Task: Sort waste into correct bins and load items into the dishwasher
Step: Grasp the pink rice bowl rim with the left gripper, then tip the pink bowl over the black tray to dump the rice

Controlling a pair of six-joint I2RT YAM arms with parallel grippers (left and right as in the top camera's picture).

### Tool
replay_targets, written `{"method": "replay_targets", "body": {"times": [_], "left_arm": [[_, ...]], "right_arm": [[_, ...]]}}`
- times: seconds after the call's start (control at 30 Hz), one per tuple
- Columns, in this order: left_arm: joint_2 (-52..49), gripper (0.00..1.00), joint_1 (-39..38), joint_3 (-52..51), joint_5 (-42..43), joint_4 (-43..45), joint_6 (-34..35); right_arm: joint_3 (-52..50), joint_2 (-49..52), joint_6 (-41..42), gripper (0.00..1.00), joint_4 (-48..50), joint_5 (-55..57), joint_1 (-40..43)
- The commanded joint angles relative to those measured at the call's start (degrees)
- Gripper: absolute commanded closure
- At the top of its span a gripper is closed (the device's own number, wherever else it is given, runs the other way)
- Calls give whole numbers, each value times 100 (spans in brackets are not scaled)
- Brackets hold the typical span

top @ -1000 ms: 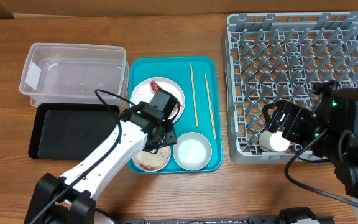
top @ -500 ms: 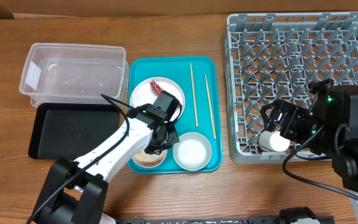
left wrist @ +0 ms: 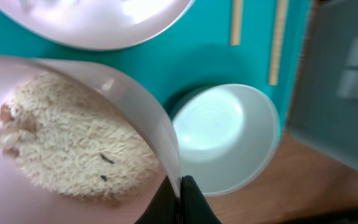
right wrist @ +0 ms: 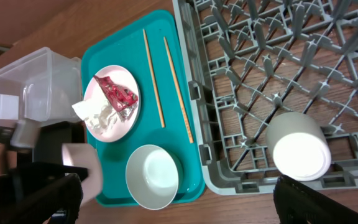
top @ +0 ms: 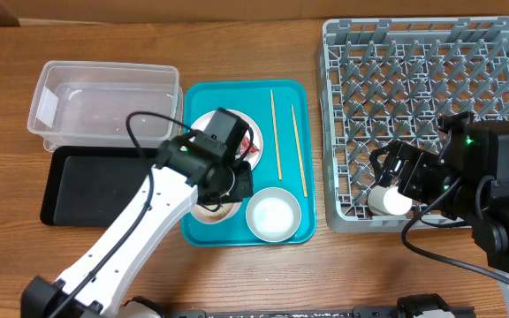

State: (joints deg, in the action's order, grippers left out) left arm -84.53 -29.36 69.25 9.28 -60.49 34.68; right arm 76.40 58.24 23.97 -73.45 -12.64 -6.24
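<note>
Two chopsticks [top: 275, 132] lie side by side on the teal tray [top: 228, 95], their long axes running 12 to 6 o'clock in the overhead view, the right one set a little lower. At 9 o'clock of them sits the plate [right wrist: 122, 124]. Only the right wrist view shows its load plainly: a crumpled red wrapper [right wrist: 114, 92] and a white napkin [right wrist: 95, 113]. The left gripper [left wrist: 180, 198] is pinched tight on the rim of the rice bowl [left wrist: 160, 134], which is pale pink. It holds a bed of white rice with a few dark specks, which the overhead view hides under the arm. Just at 3 o'clock of it stands the empty bowl [top: 273, 215]. The right gripper [top: 402, 179] hangs with fingers spread wide, grasping nothing, over the white cup [top: 388, 202]. The cup stands upside down near the 7 o'clock corner of the grey rack [top: 414, 26].
</note>
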Motion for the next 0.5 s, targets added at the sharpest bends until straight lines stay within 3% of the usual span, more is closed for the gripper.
{"method": "replay_targets", "body": {"times": [0.0,0.3,0.47], "left_arm": [[195,96,24,634,57,-186,-669],[205,96,562,1123,-260,-715,-1064],[203,96,2138,1088,1429,-999,-2199]], "right_arm": [[48,-31,-153,0,31,-15,20],[48,-31,-155,0,0,-13,20],[48,-31,-195,0,-48,-9,20]]}}
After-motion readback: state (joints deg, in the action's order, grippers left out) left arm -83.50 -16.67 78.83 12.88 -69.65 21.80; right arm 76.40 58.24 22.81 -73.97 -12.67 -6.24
